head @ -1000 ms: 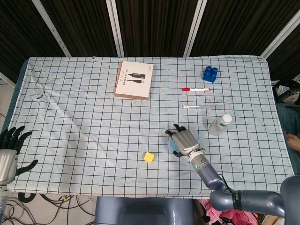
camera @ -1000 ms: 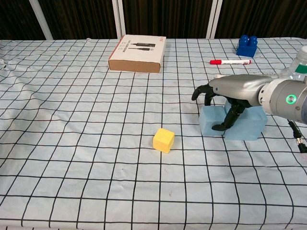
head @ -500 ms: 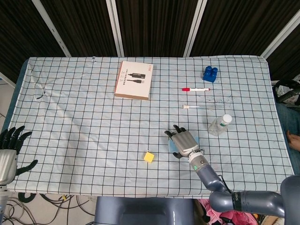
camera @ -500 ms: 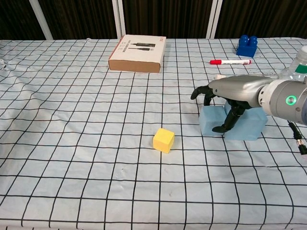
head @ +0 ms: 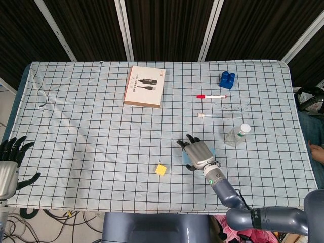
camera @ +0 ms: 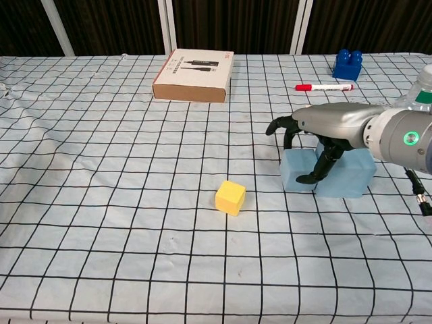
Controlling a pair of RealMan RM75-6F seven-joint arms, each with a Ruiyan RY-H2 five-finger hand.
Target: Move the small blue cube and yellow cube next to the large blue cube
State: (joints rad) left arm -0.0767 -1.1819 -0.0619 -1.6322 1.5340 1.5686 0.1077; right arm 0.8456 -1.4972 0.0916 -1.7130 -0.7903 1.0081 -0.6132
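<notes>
The small light-blue cube (camera: 295, 177) sits on the checked cloth, touching the left side of the large light-blue cube (camera: 352, 177). My right hand (camera: 325, 128) arches over both, fingers spread above the small cube and thumb hanging down in front of it, holding nothing. In the head view the right hand (head: 198, 154) covers most of the two cubes; only a sliver of the small blue cube (head: 186, 159) shows. The yellow cube (camera: 230, 197) lies alone to the left, about a hand's width from the blue pair. My left hand (head: 11, 163) hangs open off the table's left edge.
A flat cardboard box (camera: 194, 74) lies at the back centre. A dark blue toy brick (camera: 347, 64) and a red marker (camera: 324, 87) sit at the back right. A plastic bottle (head: 237, 134) lies right of the cubes, a small white pen (head: 206, 115) behind them.
My right hand has lifted slightly and shifted a little left over the small blue cube. Neither blue cube nor the yellow cube has moved.
</notes>
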